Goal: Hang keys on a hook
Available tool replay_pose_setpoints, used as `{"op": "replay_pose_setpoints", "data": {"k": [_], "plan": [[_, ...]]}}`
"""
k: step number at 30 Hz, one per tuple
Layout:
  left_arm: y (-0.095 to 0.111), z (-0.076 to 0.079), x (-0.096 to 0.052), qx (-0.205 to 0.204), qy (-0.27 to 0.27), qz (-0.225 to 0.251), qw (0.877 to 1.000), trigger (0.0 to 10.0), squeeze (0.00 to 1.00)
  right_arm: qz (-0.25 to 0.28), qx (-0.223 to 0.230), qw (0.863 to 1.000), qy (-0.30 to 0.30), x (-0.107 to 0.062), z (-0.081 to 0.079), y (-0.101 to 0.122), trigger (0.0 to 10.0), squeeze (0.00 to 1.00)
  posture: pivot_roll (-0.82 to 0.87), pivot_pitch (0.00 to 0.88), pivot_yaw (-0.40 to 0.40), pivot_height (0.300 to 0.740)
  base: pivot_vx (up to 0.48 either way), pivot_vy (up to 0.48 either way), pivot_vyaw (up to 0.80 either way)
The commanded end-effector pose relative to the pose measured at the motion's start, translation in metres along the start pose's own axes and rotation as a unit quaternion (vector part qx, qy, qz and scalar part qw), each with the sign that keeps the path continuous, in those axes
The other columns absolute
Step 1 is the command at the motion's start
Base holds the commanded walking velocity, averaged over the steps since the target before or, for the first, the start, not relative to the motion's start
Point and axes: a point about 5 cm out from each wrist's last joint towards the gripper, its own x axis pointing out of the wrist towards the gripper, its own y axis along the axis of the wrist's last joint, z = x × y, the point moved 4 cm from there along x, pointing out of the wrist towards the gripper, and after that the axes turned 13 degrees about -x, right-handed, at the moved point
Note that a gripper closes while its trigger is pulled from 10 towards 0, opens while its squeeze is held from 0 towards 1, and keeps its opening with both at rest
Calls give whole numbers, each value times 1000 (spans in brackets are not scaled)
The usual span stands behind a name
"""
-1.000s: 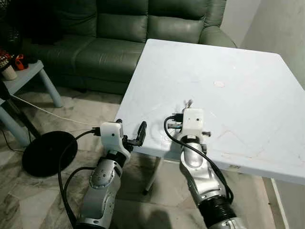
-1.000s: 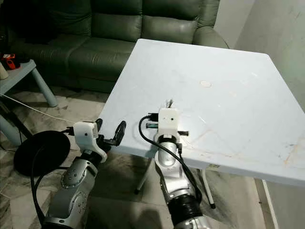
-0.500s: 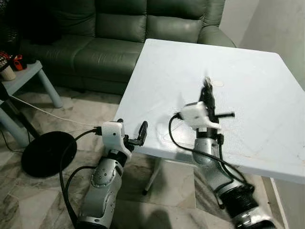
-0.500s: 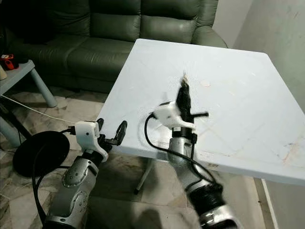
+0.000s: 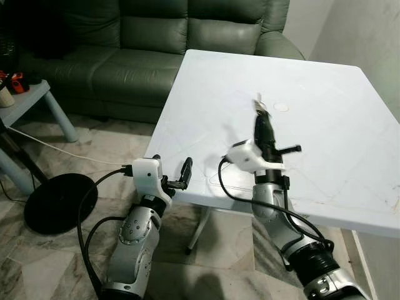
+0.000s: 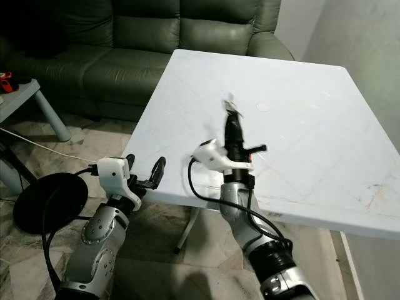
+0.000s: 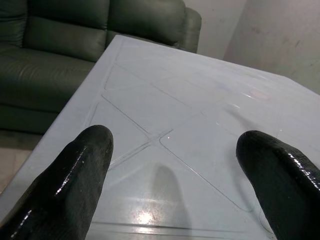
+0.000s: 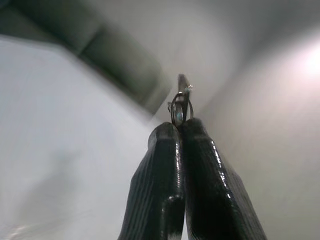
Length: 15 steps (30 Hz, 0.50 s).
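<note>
Right gripper (image 8: 181, 129) fingers pressed together, pinching the keys (image 8: 180, 106) by the ring, raised above the table (image 5: 337, 125), pointing up. Keys stick out past the fingertips, off the table. Left gripper (image 5: 170, 172) fingers spread, holding nothing, just beside the table's near edge. Sofa (image 5: 125, 56) behind the table.

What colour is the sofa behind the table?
Dark green; the sofa shows best in the left eye view.

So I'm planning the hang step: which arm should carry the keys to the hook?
Probably the right: its pincer is shut on the keys, lifted above the table. The left pincer is open at the table's edge.
</note>
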Motion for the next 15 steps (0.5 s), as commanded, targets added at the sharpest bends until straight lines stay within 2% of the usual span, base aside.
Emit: {"op": "replay_pose_setpoints", "data": {"k": [1, 3, 5, 6, 7, 9, 15], "plan": [[-2, 4, 2, 0, -2, -2, 1000, 10000, 0, -43, 82, 995, 22, 3, 4, -9, 10000, 0, -38, 109, -31, 732, 0, 0, 0], [-2, 4, 2, 0, -2, -2, 1000, 10000, 0, -38, 109, 993, 30, 3, 6, -8, 10000, 0, -38, 108, -30, 732, 0, 0, 0], [-1, 4, 2, 1, -2, -2, 1000, 10000, 0, -1, 188, 980, 71, 0, 10, 0, 10000, 0, -40, 106, -30, 732, 0, 0, 0], [-1, 4, 2, 1, -2, -2, 1000, 10000, 0, -1, 188, 980, 71, 0, 10, 0, 10000, 0, -40, 106, -30, 732, 0, 0, 0], [0, 3, 2, 3, -2, -2, 1000, 10000, 0, 7, 234, 968, 93, -3, 13, 1, 10000, 0, -41, 105, -28, 732, 0, 0, 0], [0, 2, 1, 6, -3, -2, 1000, 10000, 0, 10, 242, 965, 98, -5, 15, -1, 10000, 0, -42, 106, -28, 732, 0, 0, 0], [13, -18, -4, 11, -2, 2, 1000, 10000, 0, 0, 253, 956, 151, -30, 25, -36, 10000, 0, -44, 104, -19, 732, 0, 0, 0]]}}
